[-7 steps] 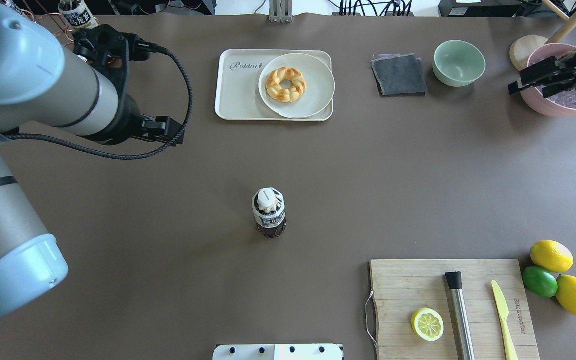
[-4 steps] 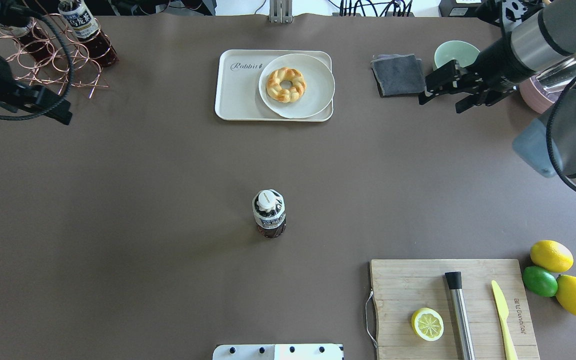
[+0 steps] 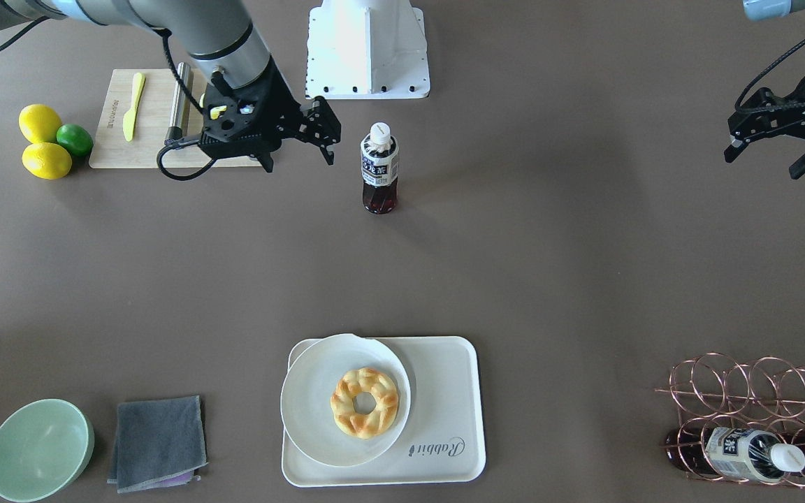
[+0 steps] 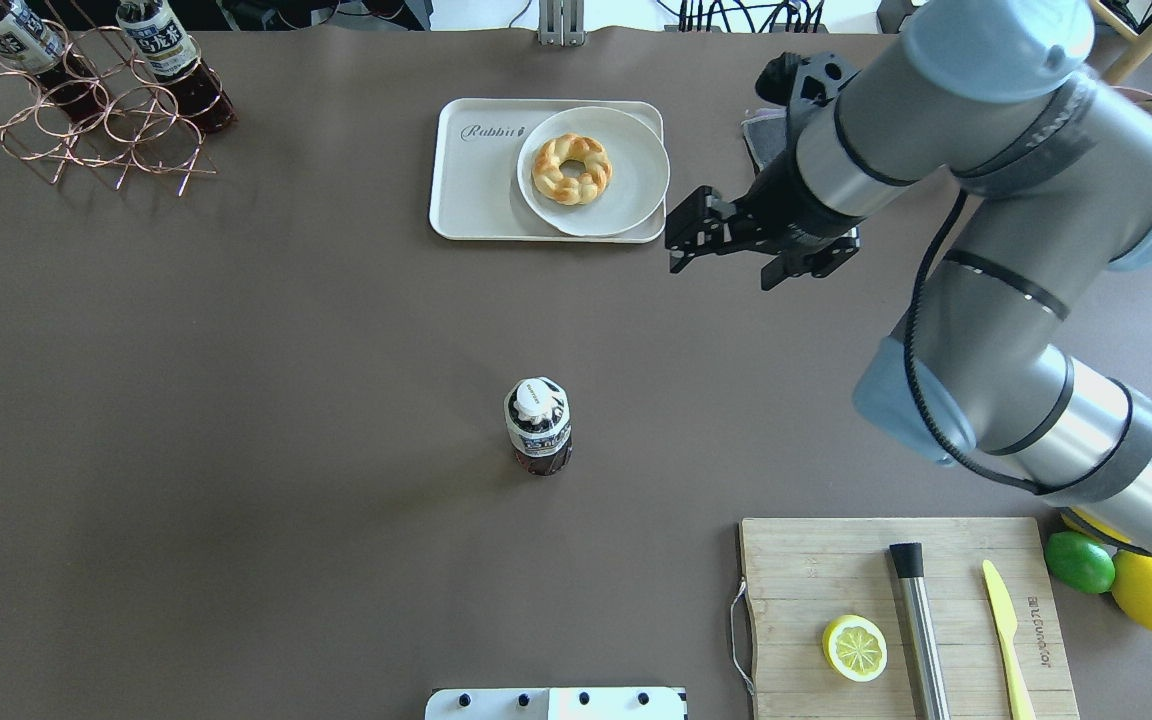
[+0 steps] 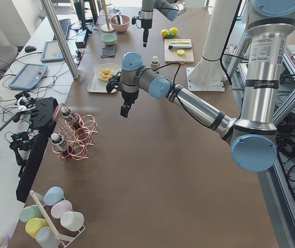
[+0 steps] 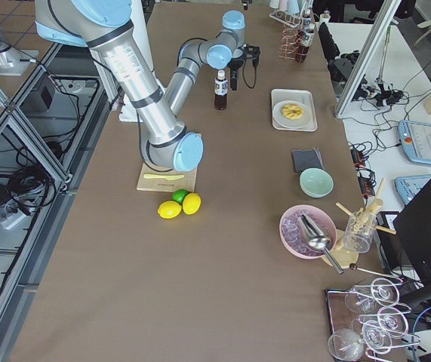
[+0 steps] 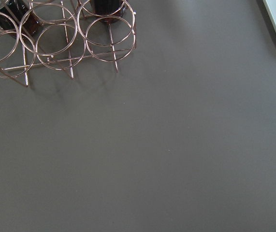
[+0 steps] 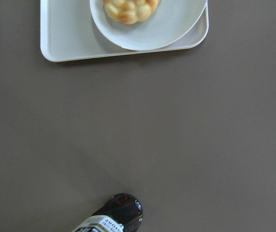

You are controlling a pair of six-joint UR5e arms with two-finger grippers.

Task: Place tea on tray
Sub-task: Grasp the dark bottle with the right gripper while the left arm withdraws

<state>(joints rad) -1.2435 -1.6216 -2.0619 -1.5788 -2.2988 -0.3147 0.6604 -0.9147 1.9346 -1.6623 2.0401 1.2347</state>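
The tea bottle (image 4: 538, 425) stands upright and alone at the table's middle, white cap up; it also shows in the front view (image 3: 379, 171) and at the bottom edge of the right wrist view (image 8: 113, 217). The cream tray (image 4: 476, 190) with the "Rabbit" mark lies at the far centre and holds a round white plate (image 4: 631, 195) with a doughnut (image 4: 572, 168). My right gripper (image 4: 731, 262) hangs open and empty, high over the table between tray and bottle. My left gripper (image 3: 766, 157) is open and empty at the table's left edge.
A copper wire rack (image 4: 86, 110) with two more tea bottles stands at the far left corner. A wooden cutting board (image 4: 816, 570) with a lemon half, a knife and a steel tool lies front right, with lemons and a lime (image 4: 1081, 562) beside it. A green bowl (image 3: 39, 447) and a grey cloth (image 3: 158, 440) lie right of the tray.
My right arm has swung in from the far right to a spot right of the tray. My left arm has drawn back to the left edge. The bottle has not moved.
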